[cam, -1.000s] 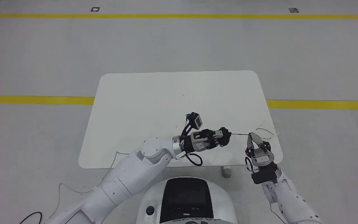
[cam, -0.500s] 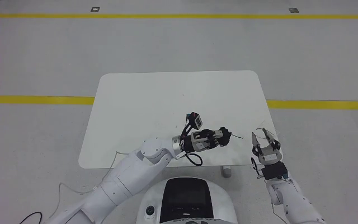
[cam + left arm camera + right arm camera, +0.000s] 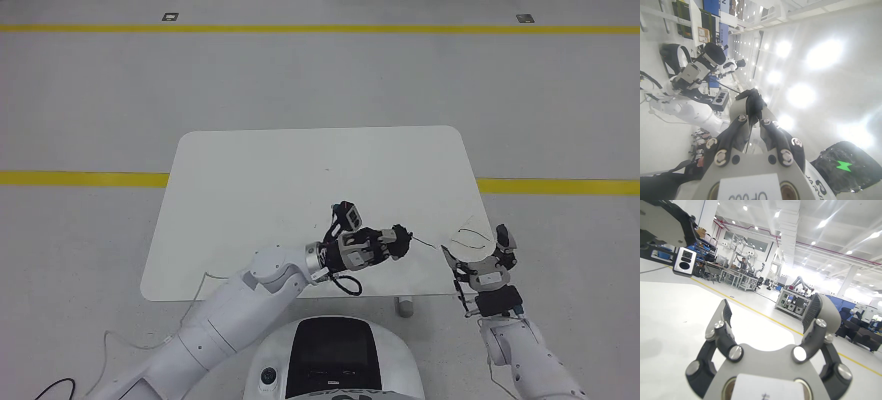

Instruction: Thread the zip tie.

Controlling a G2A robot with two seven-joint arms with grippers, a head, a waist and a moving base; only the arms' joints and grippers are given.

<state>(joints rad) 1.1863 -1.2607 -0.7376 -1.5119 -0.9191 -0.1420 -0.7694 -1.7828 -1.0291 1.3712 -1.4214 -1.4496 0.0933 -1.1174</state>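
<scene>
My left gripper hovers over the white table near its front right part, shut on a thin black zip tie. The tie's free end pokes out toward the right arm. In the left wrist view the strap runs between the closed fingers. My right gripper is open with nothing in it at the table's front right corner, a short gap away from the tie's tip. The right wrist view shows its spread pads and, farther off, the left gripper with the tie hanging from it.
The table's front edge and right edge lie just beside the right gripper. A thin dark loop lies by that corner. Grey floor with yellow lines surrounds the table.
The right gripper has drawn back to the right, away from the tie's tip, and turned at the wrist. The tie's free end still looks about as long. The left gripper has barely moved.
</scene>
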